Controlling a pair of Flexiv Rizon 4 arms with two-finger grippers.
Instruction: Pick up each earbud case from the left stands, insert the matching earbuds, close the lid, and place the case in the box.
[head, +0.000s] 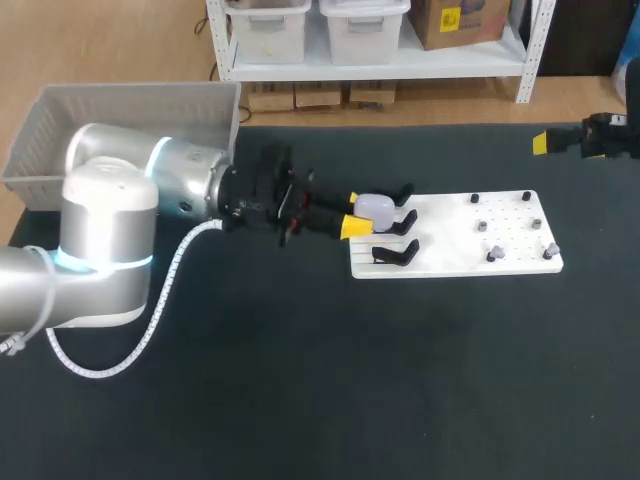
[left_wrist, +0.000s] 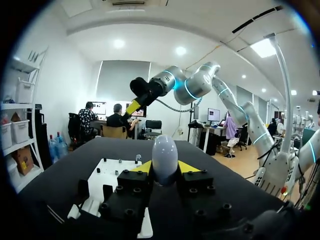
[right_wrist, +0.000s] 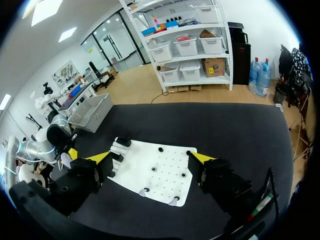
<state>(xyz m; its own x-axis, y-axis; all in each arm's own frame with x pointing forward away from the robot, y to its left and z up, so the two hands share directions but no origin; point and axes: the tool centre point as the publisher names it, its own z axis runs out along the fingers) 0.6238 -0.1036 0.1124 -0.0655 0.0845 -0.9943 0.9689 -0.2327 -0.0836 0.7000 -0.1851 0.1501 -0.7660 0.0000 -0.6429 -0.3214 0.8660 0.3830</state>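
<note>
The left gripper (head: 358, 212) lies low over the left end of the white board (head: 460, 240), and its two yellow tips press on the white case (head: 378, 207) from both sides, so it holds the case firmly. In the left wrist view the case (left_wrist: 165, 155) stands upright like an egg between the fingers of this gripper (left_wrist: 165, 168), with its lid closed. The case is in the air above the three black stands (head: 397, 252) on the left part of the board. On the right part of the board there are several small pegs, and some small grey earbuds (head: 493, 254) sit there. The right gripper (head: 542, 143) is well apart from the board, near the far right edge of the dark table (head: 300, 400). In the right wrist view its fingers (right_wrist: 151, 158) are spread wide with nothing between them, and the board (right_wrist: 160, 175) is seen below them. The grey box (head: 120, 115) stands at the far left corner of the table, behind the left arm, and nothing shows inside it.
</note>
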